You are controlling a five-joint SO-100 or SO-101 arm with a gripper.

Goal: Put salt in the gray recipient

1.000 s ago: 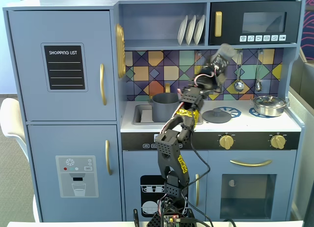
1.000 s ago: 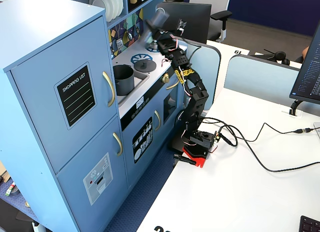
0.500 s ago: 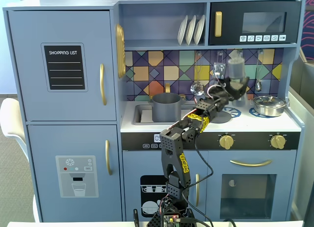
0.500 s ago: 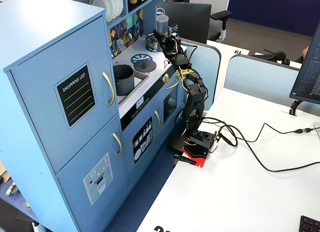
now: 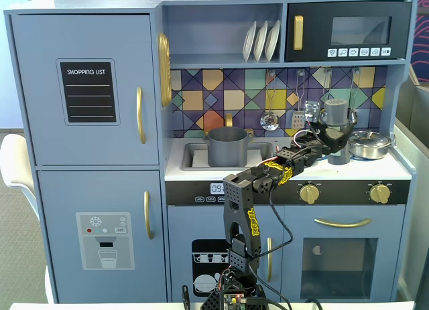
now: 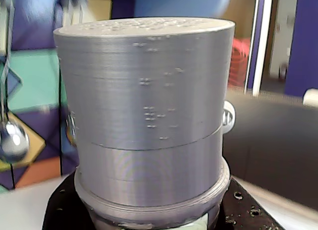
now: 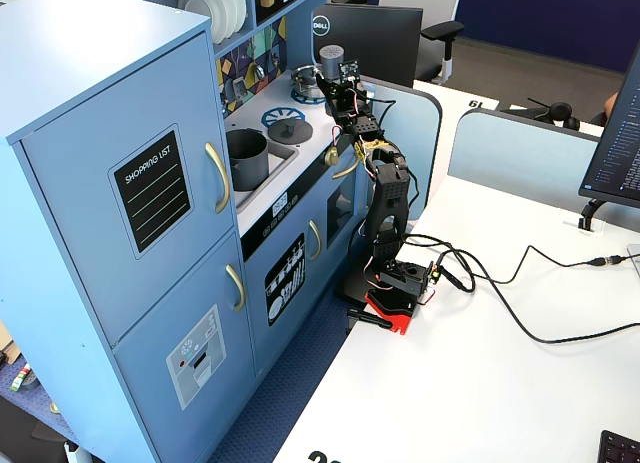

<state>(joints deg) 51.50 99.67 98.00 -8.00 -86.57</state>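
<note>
You're at the grasp step: your gripper (image 5: pixel 333 130) is pinching the salt (image 5: pixel 337 132) on the right of the counter, so next lift it left to the pot (image 5: pixel 227 146) in the sink.

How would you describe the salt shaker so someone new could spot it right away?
Find the blue toy kitchen and follow its white counter to the right end in the front fixed view. The salt shaker stands there inside the arm's tool, left of the shiny steel pan. It is the tall, slim dark-gray cylinder with a wider cap.
</note>
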